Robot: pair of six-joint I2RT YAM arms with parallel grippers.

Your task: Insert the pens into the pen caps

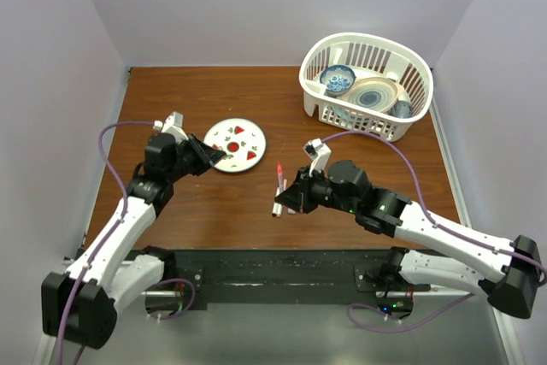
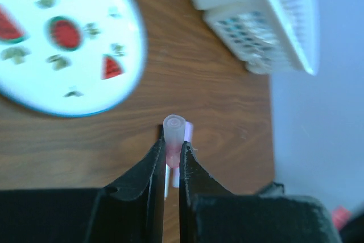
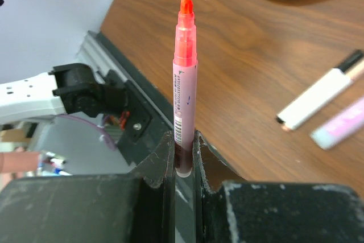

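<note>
My right gripper [image 3: 183, 140] [image 1: 291, 196] is shut on the lower end of a pale pink pen [image 3: 185, 83] [image 1: 280, 179]. The pen's bare orange-red tip points away from the wrist. My left gripper [image 2: 170, 147] [image 1: 220, 156] is shut on a short pale pink pen cap [image 2: 173, 132], and the cap's open end sticks out past the fingertips. This gripper hangs at the plate's left edge, apart from the right gripper. A white pen [image 3: 318, 98] with a dark end and another pale pink pen [image 3: 341, 126] lie side by side on the table beside the right gripper.
A white plate [image 1: 235, 144] [image 2: 62, 38] with watermelon pictures lies left of centre. At the back right, a white basket [image 1: 366, 85] [image 2: 267, 21] holds bowls and dishes. The table's near edge and black rail [image 3: 125, 112] run below the right gripper.
</note>
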